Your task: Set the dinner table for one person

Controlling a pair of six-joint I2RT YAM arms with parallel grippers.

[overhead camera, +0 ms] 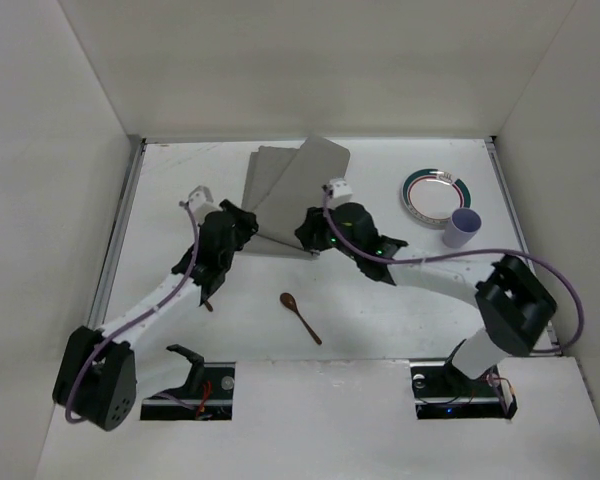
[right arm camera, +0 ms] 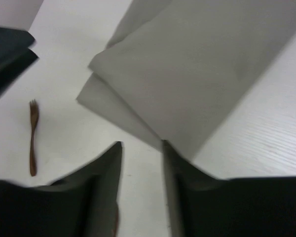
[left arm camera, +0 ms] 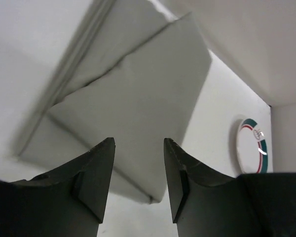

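Note:
A grey cloth placemat (overhead camera: 292,190) lies folded over itself, two layers askew, on the white dinner table (overhead camera: 400,310) at the middle back. My left gripper (overhead camera: 242,226) hangs open just off the mat's left edge; in the left wrist view its fingers (left arm camera: 101,173) are apart with nothing between them and the placemat (left arm camera: 133,94) is ahead. My right gripper (overhead camera: 310,236) is at the mat's near corner. In the right wrist view the gripper (right arm camera: 141,144) shows bare table in its gap, and the placemat (right arm camera: 202,74) corner lies over the right fingertip.
A plate (overhead camera: 435,192) with a green and red rim sits at the back right, a lilac cup (overhead camera: 461,228) just in front of it. A brown wooden spoon (overhead camera: 300,317) lies front centre. A wooden fork (right arm camera: 33,138) lies under the left arm.

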